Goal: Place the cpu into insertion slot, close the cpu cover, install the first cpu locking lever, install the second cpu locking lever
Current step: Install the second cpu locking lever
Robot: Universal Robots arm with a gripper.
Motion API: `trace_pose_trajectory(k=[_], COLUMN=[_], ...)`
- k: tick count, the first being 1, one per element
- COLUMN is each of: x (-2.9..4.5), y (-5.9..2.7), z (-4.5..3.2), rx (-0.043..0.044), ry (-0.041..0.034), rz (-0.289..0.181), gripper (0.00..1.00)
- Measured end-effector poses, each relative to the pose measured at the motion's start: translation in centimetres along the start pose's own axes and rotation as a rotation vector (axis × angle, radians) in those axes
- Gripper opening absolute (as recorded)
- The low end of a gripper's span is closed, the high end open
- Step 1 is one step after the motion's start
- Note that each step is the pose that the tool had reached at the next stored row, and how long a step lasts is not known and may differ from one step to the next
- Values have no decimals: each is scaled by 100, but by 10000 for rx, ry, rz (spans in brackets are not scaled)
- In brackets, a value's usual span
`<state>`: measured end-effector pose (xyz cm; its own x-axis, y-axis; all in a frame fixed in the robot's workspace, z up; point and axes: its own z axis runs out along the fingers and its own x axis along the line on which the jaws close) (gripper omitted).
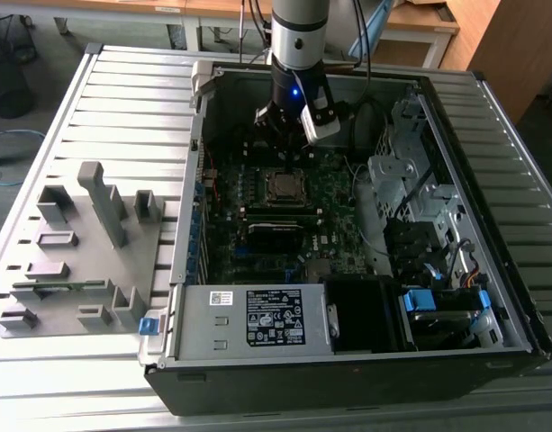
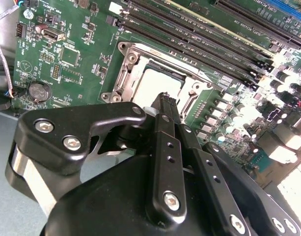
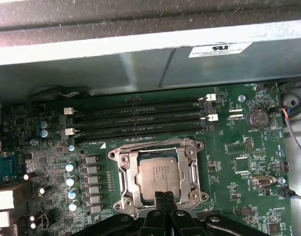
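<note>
Ribbed grey metal table (image 1: pixel 104 99) carries an open computer case (image 1: pixel 348 378) lying on its side, with a grey fixture of holders (image 1: pixel 77 261) beside it towards the exterior view's left; a power supply (image 1: pixel 248 319) fills the case's near edge in that view. Inside, the green motherboard (image 3: pixel 238 128) lies flat; the cpu (image 3: pixel 160 176) sits in its socket near the middle of the board, just beside the row of long black memory slots (image 3: pixel 140 118). In the first wrist view the cpu cover (image 3: pixel 126 173) lies flat on the socket and the chip's dull silver top shows through its square window. Whether the locking levers are latched cannot be told. A coin battery (image 3: pixel 259 118) sits well apart, towards the board's edge. The gripper (image 3: pixel 165 199) hangs on the arm straight over the socket; its black fingers are clenched together with nothing between them, and in both wrist views the tips lie over the cpu's edge on the side away from the memory slots; whether they touch it cannot be told.
</note>
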<state>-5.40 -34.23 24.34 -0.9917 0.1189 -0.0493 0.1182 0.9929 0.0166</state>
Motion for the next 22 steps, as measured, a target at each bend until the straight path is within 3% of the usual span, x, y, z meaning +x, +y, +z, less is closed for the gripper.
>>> trace_pose_trajectory(k=[7,22], x=[-3,-25], y=[-25,-208], z=[-2,-3], rx=[1,-5], ry=[1,2], rz=[0,0], gripper=[10,10])
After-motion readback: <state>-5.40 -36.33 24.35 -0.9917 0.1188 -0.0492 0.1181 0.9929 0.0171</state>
